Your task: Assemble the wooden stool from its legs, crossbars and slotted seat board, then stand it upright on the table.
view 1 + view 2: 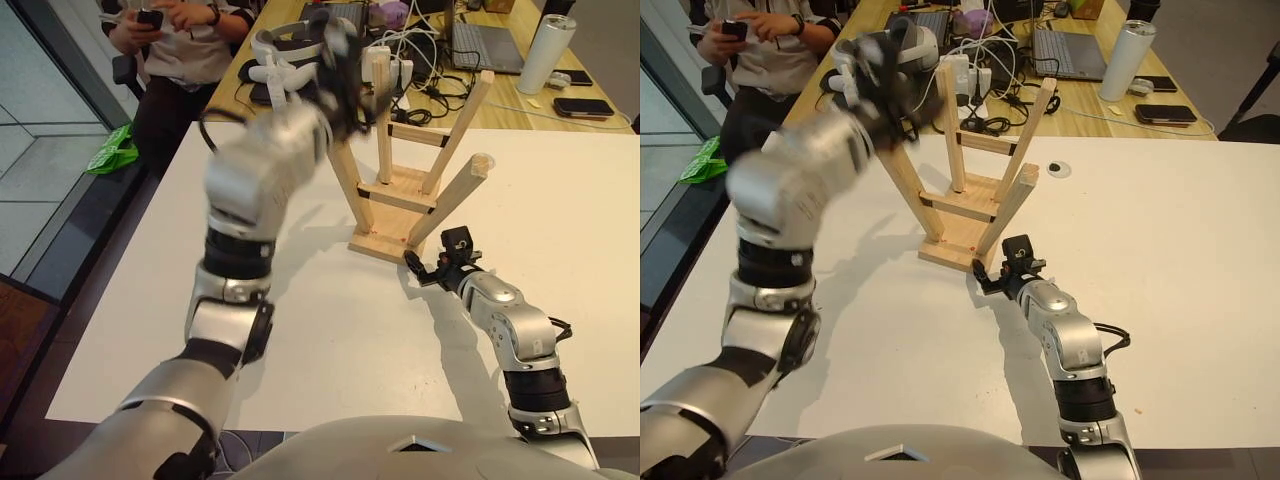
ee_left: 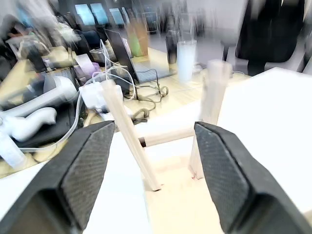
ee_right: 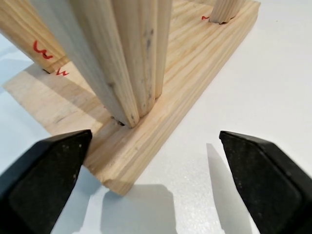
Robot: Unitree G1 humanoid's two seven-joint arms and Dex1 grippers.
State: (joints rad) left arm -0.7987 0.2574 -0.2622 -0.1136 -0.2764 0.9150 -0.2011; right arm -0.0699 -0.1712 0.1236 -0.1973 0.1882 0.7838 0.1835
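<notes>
Left gripper point(image 2: 155, 146) upper centre, jaws apart near a leg point(image 2: 128, 131) top, arm covering it | right gripper point(image 1: 432, 262) jaws apart beside seat board point(image 3: 185, 63) corner | stool point(image 1: 405, 190) upside-down mid-table point(image 1: 560, 200) | behind: tumbler point(image 1: 547, 50), laptop point(image 1: 485, 45), cables point(image 1: 425, 75)

Left arm point(image 1: 232, 300) and right arm point(image 1: 515, 330): chunky silver-grey shells, black joint rings. Thin black cable point(image 1: 562, 327) off the right forearm; end effector fingers point(image 2: 90, 170) are black grainy wedges.

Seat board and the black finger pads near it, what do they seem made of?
Seat board: pale wood, apparently unvarnished; straight grain lines, matte surface, red pen marks. Finger pads: black, matte, finely pebbled; probably rubber or plastic, can't tell which.
</notes>
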